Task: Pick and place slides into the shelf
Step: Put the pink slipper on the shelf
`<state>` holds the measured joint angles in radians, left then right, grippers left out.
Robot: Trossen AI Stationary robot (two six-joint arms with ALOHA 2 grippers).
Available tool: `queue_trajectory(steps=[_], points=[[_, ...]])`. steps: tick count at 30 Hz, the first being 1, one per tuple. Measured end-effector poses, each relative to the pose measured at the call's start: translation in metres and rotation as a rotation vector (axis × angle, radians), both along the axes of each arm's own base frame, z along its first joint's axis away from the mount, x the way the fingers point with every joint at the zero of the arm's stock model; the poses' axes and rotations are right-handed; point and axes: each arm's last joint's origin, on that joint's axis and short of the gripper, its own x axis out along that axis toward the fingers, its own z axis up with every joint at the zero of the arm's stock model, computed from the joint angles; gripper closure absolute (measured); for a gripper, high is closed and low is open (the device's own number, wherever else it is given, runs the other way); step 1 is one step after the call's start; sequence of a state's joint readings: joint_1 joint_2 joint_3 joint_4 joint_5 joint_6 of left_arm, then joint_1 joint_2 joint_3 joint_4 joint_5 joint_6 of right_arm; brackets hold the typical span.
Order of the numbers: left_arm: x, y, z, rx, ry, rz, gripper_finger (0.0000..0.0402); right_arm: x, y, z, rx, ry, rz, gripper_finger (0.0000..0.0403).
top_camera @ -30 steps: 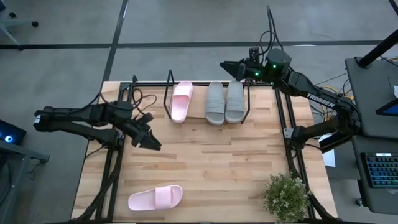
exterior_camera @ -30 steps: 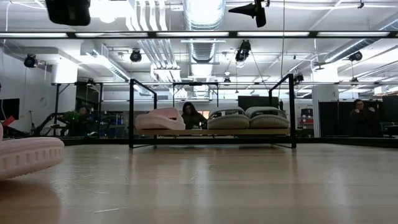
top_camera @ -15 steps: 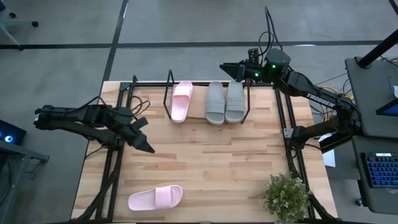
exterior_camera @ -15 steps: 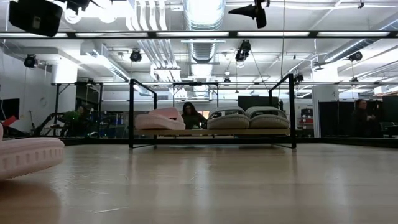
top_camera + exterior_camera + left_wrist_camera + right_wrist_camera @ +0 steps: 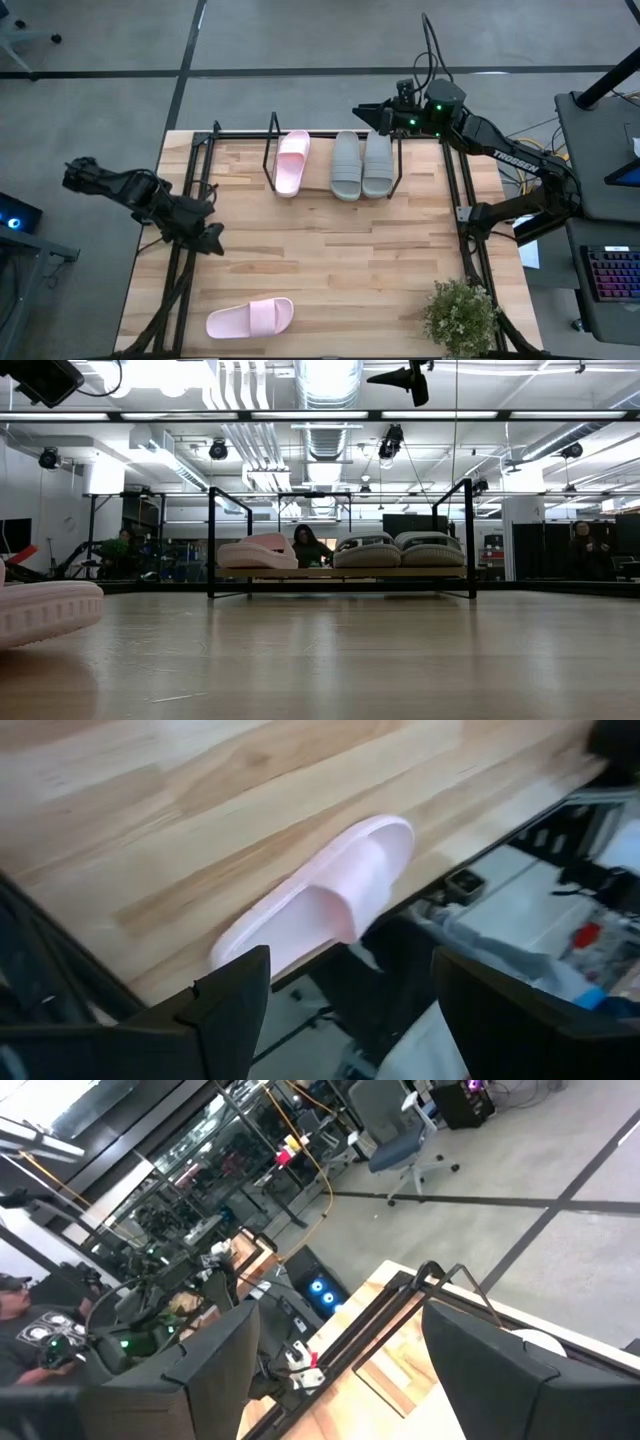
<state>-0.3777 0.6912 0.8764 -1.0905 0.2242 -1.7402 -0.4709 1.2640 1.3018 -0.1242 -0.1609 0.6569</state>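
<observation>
Shelf [image 5: 268, 160] at the table's far edge holds three slides — one pale pink slide [image 5: 291, 162] and the grey pair [image 5: 361, 164] side by side; the other pink slide [image 5: 250, 317] lies alone near the front edge of the table [image 5: 350, 260]; left gripper [image 5: 212, 243] hovers above the table's left side, fingers spread wide, empty; right gripper [image 5: 366, 110] hangs high by the shelf's right part — fingers wide apart, holding nothing.
</observation>
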Motion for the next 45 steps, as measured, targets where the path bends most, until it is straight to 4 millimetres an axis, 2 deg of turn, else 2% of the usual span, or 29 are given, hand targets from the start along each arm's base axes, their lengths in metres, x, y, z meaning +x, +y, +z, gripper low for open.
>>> queue_trajectory(steps=[5,10,14,22,30,36,45], points=[[0.017,-0.015,-0.006,0.097,-0.011,-0.071,0.0140,0.000,0.000,0.000,-0.012,0.003,0.001,0.0137],[0.035,-0.042,-0.013,0.143,-0.049,-0.131,0.0140,0.000,0.000,0.000,-0.014,0.004,0.000,0.0135],[0.035,-0.067,-0.022,0.187,0.004,-0.134,0.0140,0.000,0.000,0.000,-0.015,0.004,0.000,0.0131],[0.033,-0.115,-0.030,0.146,-0.107,0.037,0.0140,0.000,0.000,0.000,-0.022,0.006,0.001,0.0138],[0.056,-0.152,-0.060,0.130,-0.070,0.083,0.0140,0.000,0.000,0.000,-0.022,0.006,0.001,0.0131],[0.064,-0.170,-0.080,0.122,-0.036,0.117,0.0140,0.000,0.000,0.000,-0.022,0.006,0.001,0.0137],[0.071,-0.177,-0.101,0.187,-0.044,0.190,0.0140,0.000,0.000,0.000,-0.021,0.006,0.001,0.0131]])
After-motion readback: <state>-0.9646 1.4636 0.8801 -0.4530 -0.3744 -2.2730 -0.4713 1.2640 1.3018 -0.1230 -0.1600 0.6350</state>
